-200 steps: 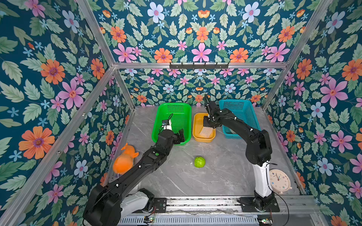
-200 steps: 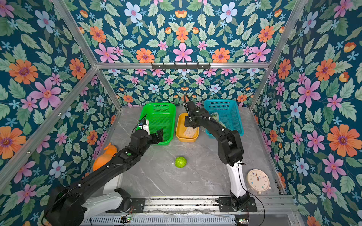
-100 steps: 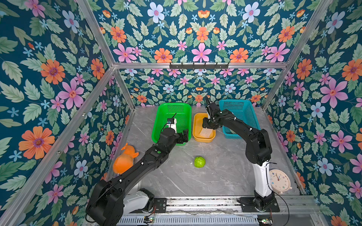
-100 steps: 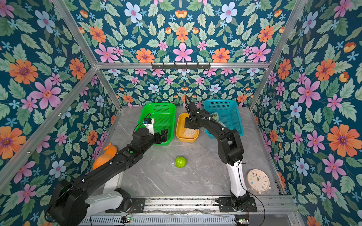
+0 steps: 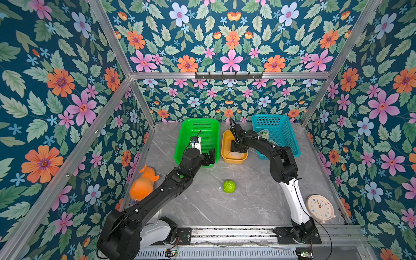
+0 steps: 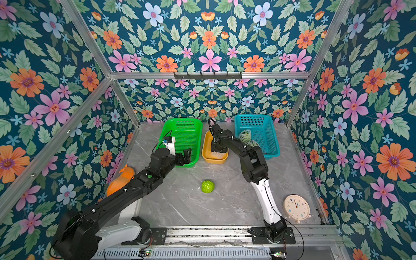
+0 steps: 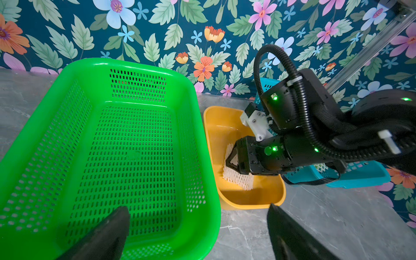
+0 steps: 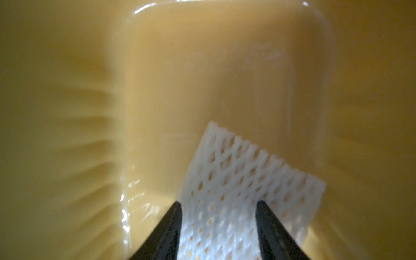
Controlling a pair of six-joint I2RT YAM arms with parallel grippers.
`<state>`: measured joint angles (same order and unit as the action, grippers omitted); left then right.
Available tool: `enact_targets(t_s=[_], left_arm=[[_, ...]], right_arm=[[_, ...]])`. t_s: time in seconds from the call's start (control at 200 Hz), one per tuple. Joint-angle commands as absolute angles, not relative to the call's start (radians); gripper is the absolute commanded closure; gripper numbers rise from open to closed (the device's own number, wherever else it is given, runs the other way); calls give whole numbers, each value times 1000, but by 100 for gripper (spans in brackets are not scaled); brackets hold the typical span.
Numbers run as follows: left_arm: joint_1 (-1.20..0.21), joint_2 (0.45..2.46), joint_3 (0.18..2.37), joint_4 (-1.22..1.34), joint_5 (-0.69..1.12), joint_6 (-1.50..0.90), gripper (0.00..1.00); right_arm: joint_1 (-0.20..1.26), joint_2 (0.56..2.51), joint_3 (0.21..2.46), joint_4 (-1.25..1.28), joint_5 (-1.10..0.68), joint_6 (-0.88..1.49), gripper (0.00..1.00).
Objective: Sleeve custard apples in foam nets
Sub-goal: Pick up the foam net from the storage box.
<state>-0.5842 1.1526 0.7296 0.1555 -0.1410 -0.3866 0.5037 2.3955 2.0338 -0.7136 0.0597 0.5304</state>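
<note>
The right fingers [image 8: 166,229] are standing open over a foam net [image 8: 247,175] in a yellow tub [image 8: 202,67], while the left fingers [image 7: 105,234] are hovering wide open.

Pink and orange flowers with green leaves are being shown on the dark blue walls [image 5: 67,90]. Grey with white lines is being shown on the table [image 5: 247,202]. A green basket [image 5: 200,121], a blue basket [image 5: 270,122], a yellow tub [image 7: 222,126], a white net [image 8: 243,180] with diamond holes, a green fruit [image 5: 229,186] and an orange toy [image 5: 144,185] are being seen.
</note>
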Motion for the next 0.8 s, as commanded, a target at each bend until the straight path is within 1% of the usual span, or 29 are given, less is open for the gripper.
enact_targets(t_s=[0.0, 0.045, 0.085, 0.135, 0.18, 0.34, 0.45, 0.67, 0.795], left_arm=[[-583, 1140, 728, 141, -163, -376, 1], [-583, 1136, 724, 141, -166, -376, 1], [-583, 1132, 723, 141, -167, -378, 1], [-583, 1129, 721, 141, -168, -378, 1], [-583, 1129, 720, 141, -167, -376, 1], [-583, 1130, 712, 177, -142, -343, 1], [-578, 1130, 704, 218, -91, -310, 1], [-566, 1165, 723, 284, 125, -239, 5], [-566, 1215, 749, 305, 318, -203, 9]], right_arm=[[505, 2399, 2038, -728, 84, 558, 70], [505, 2389, 2033, -719, 86, 557, 80], [505, 2375, 2025, -712, 86, 558, 86], [505, 2353, 2020, -708, 77, 557, 91], [504, 2329, 2012, -700, 63, 555, 93], [488, 2205, 1965, -655, -52, 554, 96], [467, 2103, 1909, -622, -142, 554, 96], [406, 1943, 1800, -600, -364, 571, 95], [376, 1863, 1688, -516, -505, 639, 94]])
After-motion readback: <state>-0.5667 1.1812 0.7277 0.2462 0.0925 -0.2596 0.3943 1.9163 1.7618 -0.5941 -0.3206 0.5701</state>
